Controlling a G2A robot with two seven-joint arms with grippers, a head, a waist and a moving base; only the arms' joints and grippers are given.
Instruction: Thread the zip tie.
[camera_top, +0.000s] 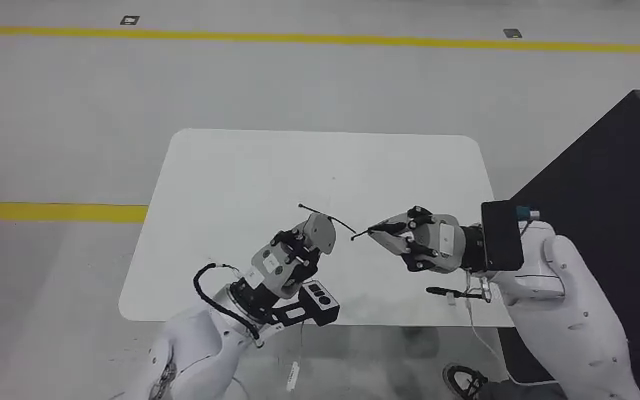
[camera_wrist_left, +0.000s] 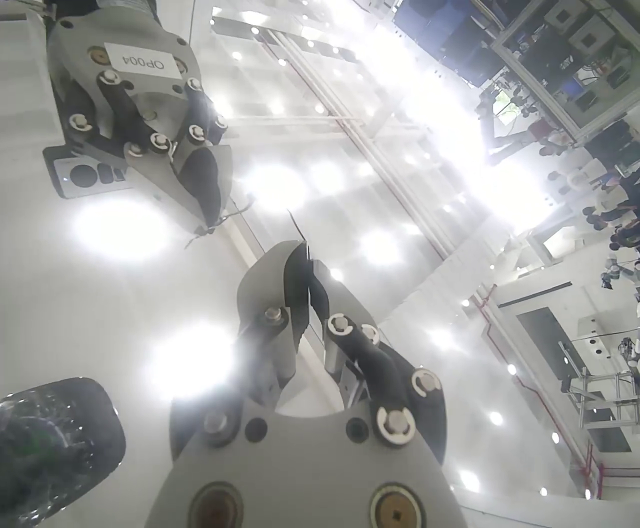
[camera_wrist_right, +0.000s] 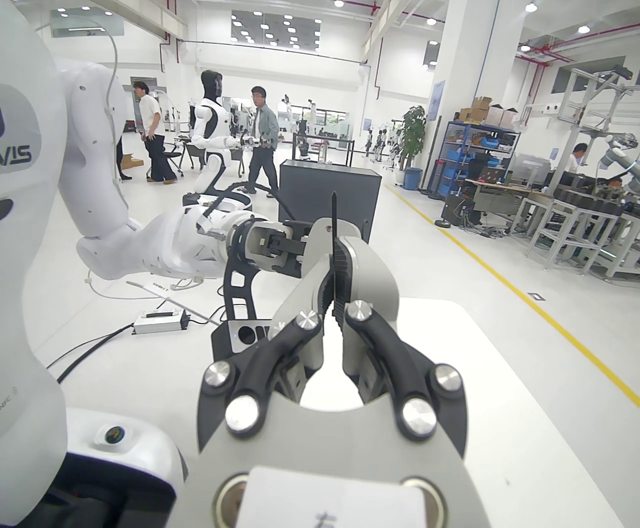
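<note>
My left hand (camera_top: 322, 228) and right hand (camera_top: 385, 231) each pinch the zip tie (camera_top: 338, 221), ends close between them. Alignment step, I judge; next, tip into head.

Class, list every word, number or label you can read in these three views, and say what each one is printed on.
"OP004": white sticker on the body of the right gripper, seen in the left wrist view.
Not readable: second white sticker on the same gripper, cut off by the edge of the right wrist view.
Not readable: blue sign on a column in the room behind, too small.
</note>
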